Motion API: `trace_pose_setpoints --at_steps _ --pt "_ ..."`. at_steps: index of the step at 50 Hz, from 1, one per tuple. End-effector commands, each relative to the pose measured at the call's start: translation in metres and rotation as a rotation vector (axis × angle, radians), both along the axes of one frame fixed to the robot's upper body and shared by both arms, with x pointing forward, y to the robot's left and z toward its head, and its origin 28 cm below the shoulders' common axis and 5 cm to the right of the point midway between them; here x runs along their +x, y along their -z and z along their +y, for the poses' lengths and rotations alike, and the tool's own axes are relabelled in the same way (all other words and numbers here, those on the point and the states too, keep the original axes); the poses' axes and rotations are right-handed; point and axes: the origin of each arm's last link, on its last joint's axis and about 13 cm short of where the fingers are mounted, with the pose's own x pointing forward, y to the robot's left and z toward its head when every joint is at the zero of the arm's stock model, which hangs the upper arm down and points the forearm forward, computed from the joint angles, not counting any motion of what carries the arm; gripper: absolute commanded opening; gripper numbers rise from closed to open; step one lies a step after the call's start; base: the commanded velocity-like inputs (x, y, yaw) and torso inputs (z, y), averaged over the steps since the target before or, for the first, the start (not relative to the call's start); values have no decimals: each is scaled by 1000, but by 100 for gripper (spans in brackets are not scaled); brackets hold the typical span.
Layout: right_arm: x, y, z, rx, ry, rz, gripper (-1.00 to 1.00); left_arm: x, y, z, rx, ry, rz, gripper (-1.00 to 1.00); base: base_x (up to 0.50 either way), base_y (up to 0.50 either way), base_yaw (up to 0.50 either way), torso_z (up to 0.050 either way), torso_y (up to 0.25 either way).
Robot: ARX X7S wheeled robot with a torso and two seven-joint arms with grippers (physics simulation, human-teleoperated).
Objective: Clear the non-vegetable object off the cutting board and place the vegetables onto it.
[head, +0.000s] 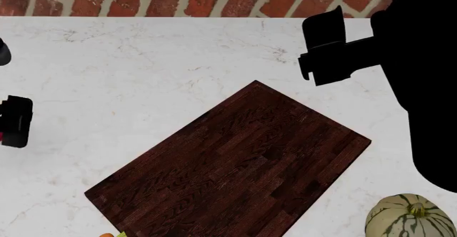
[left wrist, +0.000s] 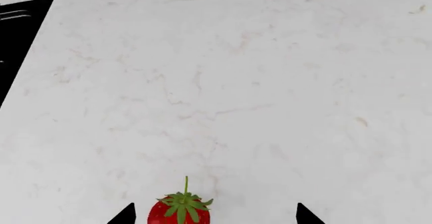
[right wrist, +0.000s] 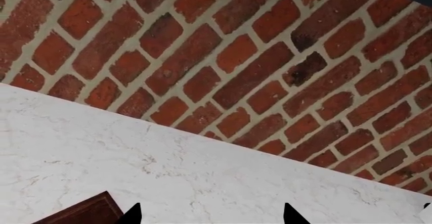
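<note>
Left wrist view first: my left hand [left wrist: 214, 215] has its two black fingertips spread wide, and the small bright red strawberry with the green leafy cap [left wrist: 179, 211] sits between them, closer to one tip, down on the white marble desk [left wrist: 236, 92]. I can't tell if either tip touches it. Lots of bare marble beyond it, with a black panel [left wrist: 20, 37] at one corner.

Head view: the big dark brown wooden cutting board [head: 236, 167] lies at an angle mid-desk with nothing on it. The round cream squash with dark green stripes [head: 410, 215] sits just off its near right corner, and a sliver of orange carrot [head: 107, 235] peeks in at the bottom edge by the board's near left corner. My left hand is out at the far left edge, well apart from the board.

Right wrist view: my right hand [right wrist: 211, 215] is spread wide and holding nothing, facing the red brick wall [right wrist: 236, 57], with a board corner at the edge.
</note>
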Motion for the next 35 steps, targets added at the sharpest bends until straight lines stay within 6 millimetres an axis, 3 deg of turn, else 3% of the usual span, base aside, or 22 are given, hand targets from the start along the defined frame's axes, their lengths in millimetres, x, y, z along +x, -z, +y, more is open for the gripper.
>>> trace_pose_setpoints --at_steps 1,17,35 --pt "-2 -1 2 2 -6 -6 100 -30 -19 -16 17 126 -24 100 0 0 0 0 0" --pt "-3 -2 1 -2 -6 -9 100 -70 -48 -28 32 292 -27 100 0 0 0 0 0" --pt "-2 -3 -1 -1 -3 -9 100 -135 -54 -63 40 620 81 100 0 0 0 0 0"
